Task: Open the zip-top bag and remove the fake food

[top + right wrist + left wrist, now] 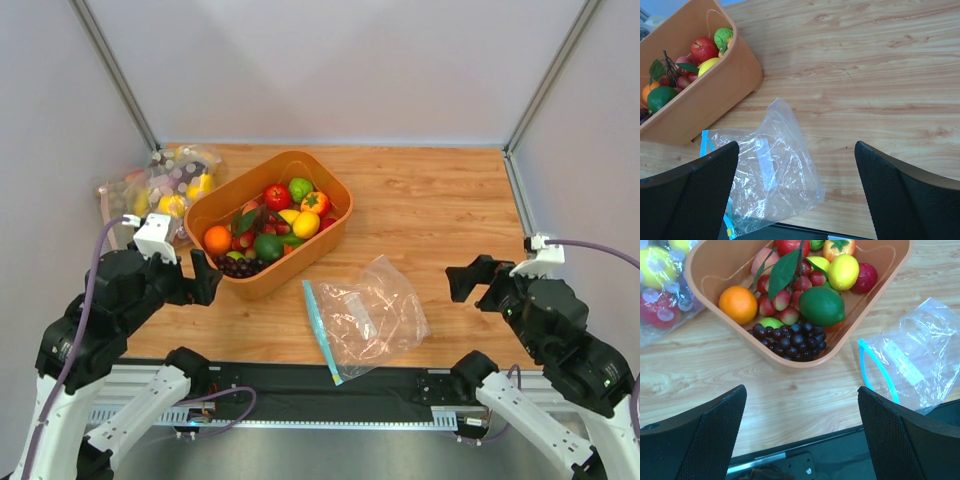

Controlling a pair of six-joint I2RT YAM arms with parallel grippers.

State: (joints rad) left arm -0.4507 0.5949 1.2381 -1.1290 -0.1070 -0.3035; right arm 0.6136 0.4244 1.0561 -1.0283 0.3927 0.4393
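Observation:
The zip-top bag (370, 315) lies flat and crumpled on the wood near the front edge, its teal zip strip (320, 330) on the left side. It looks empty in the left wrist view (920, 360) and the right wrist view (765, 175). The orange (217, 239) (738, 304), green avocado-like fruit (268, 246) (821, 305) and red strawberry pieces with a leaf (782, 299) sit in an orange basin (300, 262). My left gripper (200, 280) (802, 400) is open and empty beside the basin's near-left corner. My right gripper (470, 280) (796, 147) is open and empty, right of the bag.
The basin (705, 270) also holds purple grapes (790, 340), a lemon (842, 271), a tomato and other produce. Clear bags of fake food (160, 190) lie at the back left against the wall. A black rail (320, 385) runs along the table's front edge.

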